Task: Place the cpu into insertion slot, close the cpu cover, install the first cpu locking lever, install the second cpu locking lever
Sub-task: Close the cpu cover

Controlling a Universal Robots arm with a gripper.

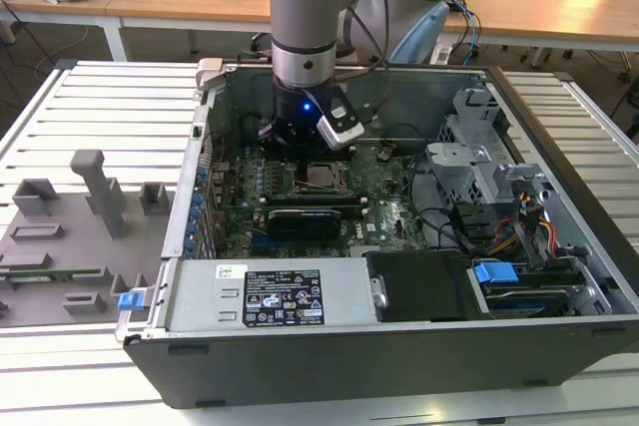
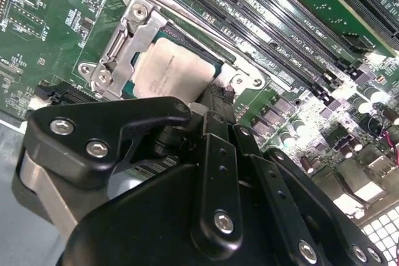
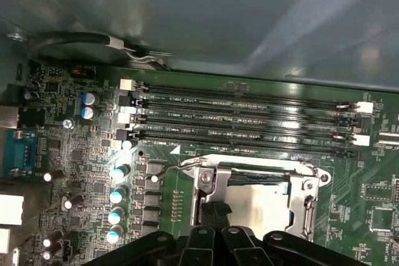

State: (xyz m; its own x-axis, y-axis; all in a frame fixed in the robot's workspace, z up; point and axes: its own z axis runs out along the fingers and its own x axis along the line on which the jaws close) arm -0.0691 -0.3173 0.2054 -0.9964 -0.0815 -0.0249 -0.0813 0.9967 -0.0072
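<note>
The cpu [image 2: 174, 66] lies flat in the insertion slot [image 1: 321, 177], silvery face up. The cpu cover [image 2: 134, 35] is folded down over it, its metal frame bordering the chip [image 3: 259, 207]. One thin wire locking lever [image 3: 168, 169] runs along the socket edge beside the memory slots, its hooked end sticking out past the corner. My gripper [image 2: 215, 101] hangs just over the socket's edge, its black fingers [image 3: 209, 216] drawn together with nothing visibly between them. In the exterior view the gripper [image 1: 300, 152] stands just behind the socket inside the open case.
Long memory slots [image 3: 249, 116] run close alongside the socket. A black card [image 1: 305, 218] sits in front of it, with a power supply [image 1: 270, 296] nearer still. A drive cage with cables [image 1: 479, 162] is at the exterior view's right. A grey fixture tray [image 1: 70, 226] lies outside the case.
</note>
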